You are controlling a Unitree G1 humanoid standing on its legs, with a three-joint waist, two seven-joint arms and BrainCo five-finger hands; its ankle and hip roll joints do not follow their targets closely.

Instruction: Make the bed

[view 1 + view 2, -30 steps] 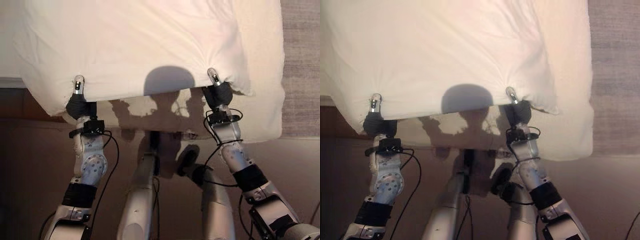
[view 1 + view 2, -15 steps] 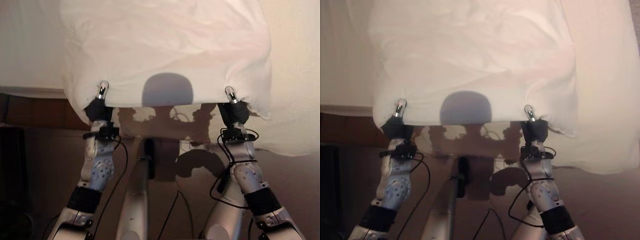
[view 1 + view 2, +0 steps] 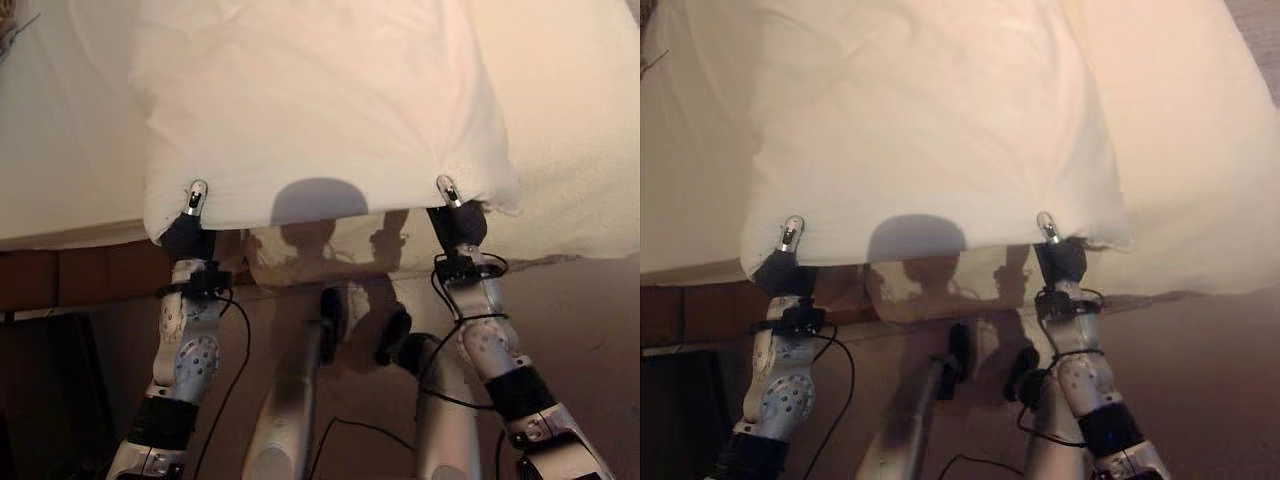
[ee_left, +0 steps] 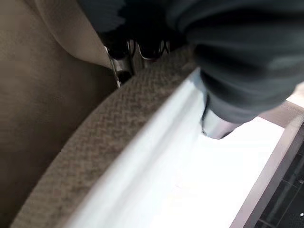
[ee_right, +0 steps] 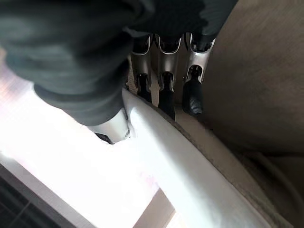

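Since a moment ago the white duvet (image 3: 320, 100) lies further up the bed (image 3: 70, 150), long axis running away; left hand (image 3: 188, 225) and right hand (image 3: 455, 215) pinch its near edge.

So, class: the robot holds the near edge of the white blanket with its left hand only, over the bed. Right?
Not quite: both hands pinch that edge. The head views show the left hand and the right hand each clamped on the white blanket, over the bed.

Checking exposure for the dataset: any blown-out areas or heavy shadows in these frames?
Left eye view: a round shadow falls on the blanket edge between the left hand and right hand; upper cloth bright but readable. Left wrist view: cloth past the thumb washes to plain white. Right wrist view: same white washout beside the thumb.
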